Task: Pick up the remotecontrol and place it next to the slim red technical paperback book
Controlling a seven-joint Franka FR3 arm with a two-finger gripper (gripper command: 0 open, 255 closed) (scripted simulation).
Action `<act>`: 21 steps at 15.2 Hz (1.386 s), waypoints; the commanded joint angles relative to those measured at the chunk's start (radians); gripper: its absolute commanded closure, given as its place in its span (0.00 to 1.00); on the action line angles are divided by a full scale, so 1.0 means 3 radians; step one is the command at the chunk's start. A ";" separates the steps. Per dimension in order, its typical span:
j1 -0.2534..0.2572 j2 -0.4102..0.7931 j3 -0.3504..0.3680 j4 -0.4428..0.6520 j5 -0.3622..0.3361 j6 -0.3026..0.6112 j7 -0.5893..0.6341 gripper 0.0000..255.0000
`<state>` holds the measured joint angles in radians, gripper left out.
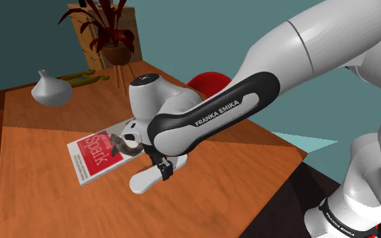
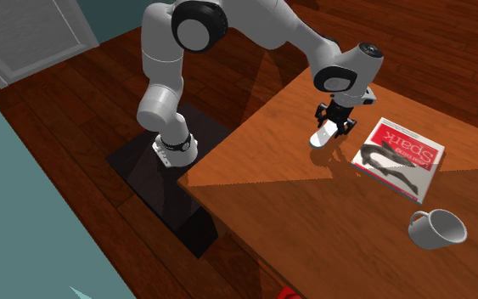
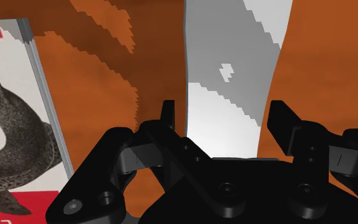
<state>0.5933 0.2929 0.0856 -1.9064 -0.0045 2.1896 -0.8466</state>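
Wide wooden table (image 1: 40, 203), with bare top running out to its edges. The red book (image 1: 91, 157) lies flat on it. Just beside the book, not touching, lies the white remote (image 1: 145, 181), long axis roughly parallel to the book's nearer edge. The gripper (image 3: 225, 121) is right over it, jaws open, fingers (image 3: 168, 118) straddling its width. A mug (image 2: 436, 228) lies on its side beyond the book.
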 commanded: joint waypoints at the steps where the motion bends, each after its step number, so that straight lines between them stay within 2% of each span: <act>1: 0.0002 0.0006 0.0000 -0.0011 -0.0001 0.0020 0.0002 1.00; 6: 0.0002 0.0006 0.0000 -0.0011 -0.0001 0.0020 0.0002 1.00; 7: 0.0002 0.0006 0.0000 -0.0011 -0.0001 0.0020 0.0002 0.00; 12: 0.0002 0.0006 0.0001 -0.0011 -0.0001 0.0020 0.0003 0.00; 16: -0.0007 -0.0175 0.0004 0.0183 0.0016 -0.0354 -0.0009 0.00; 21: -0.0007 -0.0175 0.0004 0.0183 0.0016 -0.0354 -0.0009 0.00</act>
<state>0.5911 0.2403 0.0868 -1.8523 0.0004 2.0843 -0.8493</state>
